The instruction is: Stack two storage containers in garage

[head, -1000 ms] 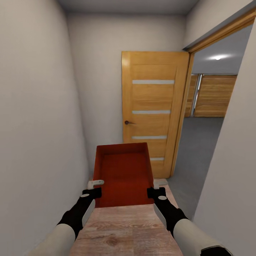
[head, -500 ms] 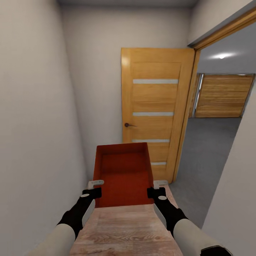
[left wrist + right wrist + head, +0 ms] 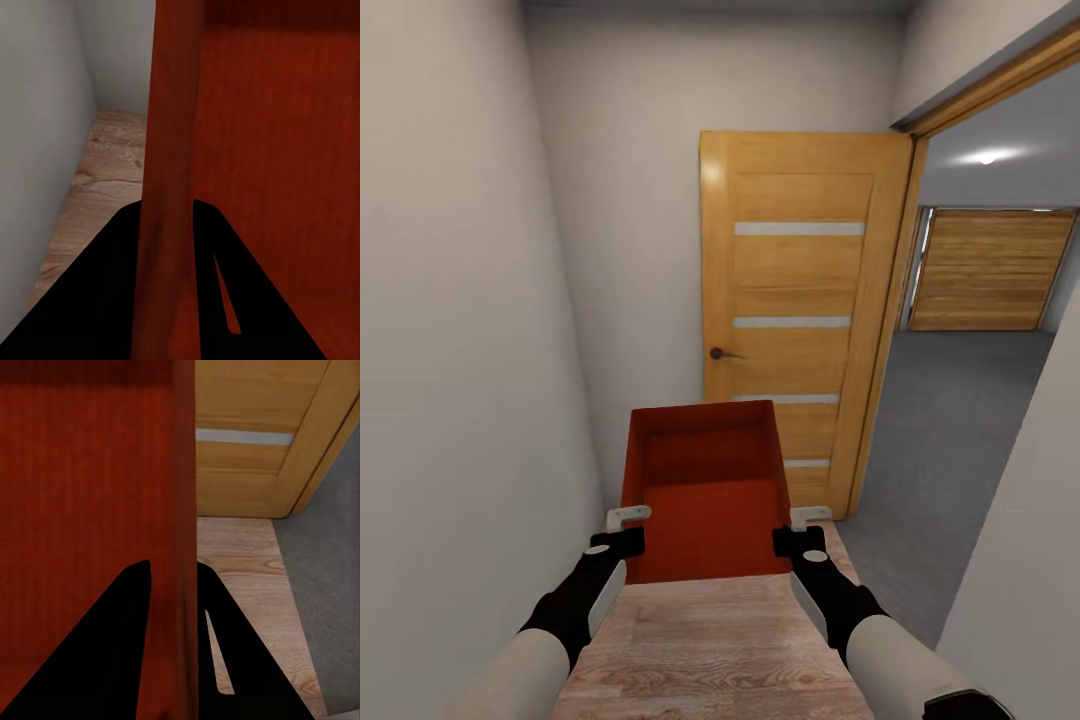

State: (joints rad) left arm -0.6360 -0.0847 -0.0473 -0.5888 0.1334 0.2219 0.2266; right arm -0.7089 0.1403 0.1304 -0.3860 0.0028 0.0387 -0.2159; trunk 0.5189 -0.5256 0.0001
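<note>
An open wooden door [image 3: 800, 320] stands ahead, grey floor [image 3: 945, 420] to its right through the doorway. Before the door an orange-red storage container [image 3: 705, 490] is carried above wood-plank flooring [image 3: 710, 640], left gripper [image 3: 622, 530] pinching its left wall, right gripper [image 3: 800, 530] its right wall.

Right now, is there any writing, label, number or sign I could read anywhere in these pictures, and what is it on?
None: no text can be read anywhere.
The orange-red storage container held between the left gripper and right gripper bears no label.
The wooden door shows only pale strips and a dark handle, no sign.
The walls and the wooden panel in the far room are blank.
</note>
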